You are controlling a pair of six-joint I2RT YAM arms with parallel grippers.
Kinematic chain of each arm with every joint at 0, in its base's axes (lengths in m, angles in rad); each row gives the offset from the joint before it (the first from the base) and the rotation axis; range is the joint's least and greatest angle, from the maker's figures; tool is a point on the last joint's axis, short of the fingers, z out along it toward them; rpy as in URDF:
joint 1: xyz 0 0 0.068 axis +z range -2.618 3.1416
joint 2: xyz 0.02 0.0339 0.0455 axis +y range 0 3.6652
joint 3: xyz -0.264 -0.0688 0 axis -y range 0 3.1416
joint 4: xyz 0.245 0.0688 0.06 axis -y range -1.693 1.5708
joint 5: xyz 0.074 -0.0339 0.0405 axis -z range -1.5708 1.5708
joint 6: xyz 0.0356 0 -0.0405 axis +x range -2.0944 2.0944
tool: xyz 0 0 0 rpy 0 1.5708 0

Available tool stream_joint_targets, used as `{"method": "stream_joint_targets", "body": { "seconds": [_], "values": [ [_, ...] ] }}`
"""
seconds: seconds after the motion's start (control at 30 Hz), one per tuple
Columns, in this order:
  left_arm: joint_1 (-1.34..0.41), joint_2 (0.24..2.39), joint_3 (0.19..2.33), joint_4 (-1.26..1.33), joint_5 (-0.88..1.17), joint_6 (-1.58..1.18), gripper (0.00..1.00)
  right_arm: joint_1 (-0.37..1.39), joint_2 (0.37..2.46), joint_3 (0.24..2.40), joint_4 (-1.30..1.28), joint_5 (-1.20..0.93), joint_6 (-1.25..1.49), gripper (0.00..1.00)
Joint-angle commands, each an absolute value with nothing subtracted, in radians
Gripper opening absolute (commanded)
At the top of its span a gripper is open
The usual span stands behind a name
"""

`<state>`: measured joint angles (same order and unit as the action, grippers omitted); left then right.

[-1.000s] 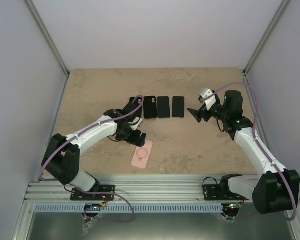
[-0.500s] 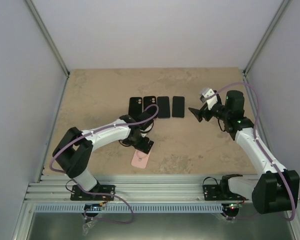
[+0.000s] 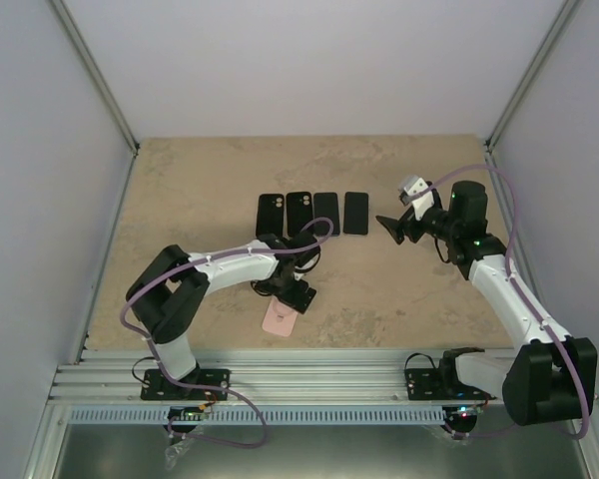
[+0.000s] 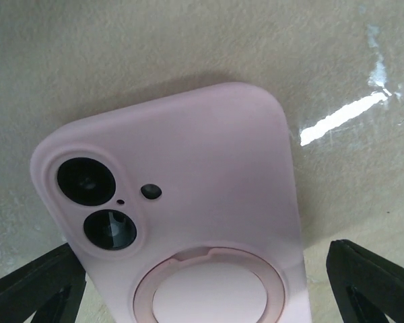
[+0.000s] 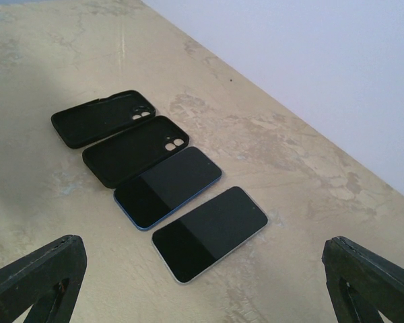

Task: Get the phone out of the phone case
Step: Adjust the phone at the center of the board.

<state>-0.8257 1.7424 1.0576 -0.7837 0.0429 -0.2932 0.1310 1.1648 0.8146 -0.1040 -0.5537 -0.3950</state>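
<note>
Pink phone case (image 3: 281, 318), back up, lies on table (image 3: 180, 180) at lower centre, long axis roughly up-down in frame. Left gripper (image 3: 293, 293) hangs directly over it, jaws apart astride its width. Right gripper (image 3: 389, 228), likewise apart, sits well off at upper right.

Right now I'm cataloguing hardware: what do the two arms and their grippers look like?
The left arm and right arm have white links, black joints and purple cables. The left gripper and right gripper have black wedge-shaped fingers. Green lights glow on the right arm.
</note>
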Motion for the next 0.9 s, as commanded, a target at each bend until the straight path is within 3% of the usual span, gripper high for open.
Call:
{"method": "stream_joint_targets", "body": {
  "seconds": [0.0, 0.1, 0.23, 0.43, 0.63, 0.87],
  "values": [
    [-0.871, 1.762, 1.083, -0.754, 0.034, -0.302, 0.99, 0.124, 1.170, 0.798, -0.076, -0.577, -0.383, 0.98],
    [-0.877, 1.792, 1.086, -0.751, 0.027, -0.291, 0.96, 0.124, 1.170, 0.799, -0.076, -0.577, -0.383, 0.98],
    [-0.886, 1.816, 1.098, -0.735, 0.005, -0.257, 0.80, 0.124, 1.169, 0.799, -0.077, -0.578, -0.382, 0.98],
    [-0.908, 1.868, 1.168, -0.740, -0.128, -0.212, 0.74, 0.124, 1.166, 0.798, -0.077, -0.577, -0.383, 0.98],
    [-0.903, 1.957, 1.320, -0.697, -0.202, -0.069, 0.75, 0.123, 1.164, 0.798, -0.080, -0.581, -0.385, 0.98],
    [-0.866, 2.001, 1.363, -0.750, -0.065, -0.008, 0.83, 0.123, 1.157, 0.802, -0.087, -0.576, -0.390, 0.98]
  ]
}}
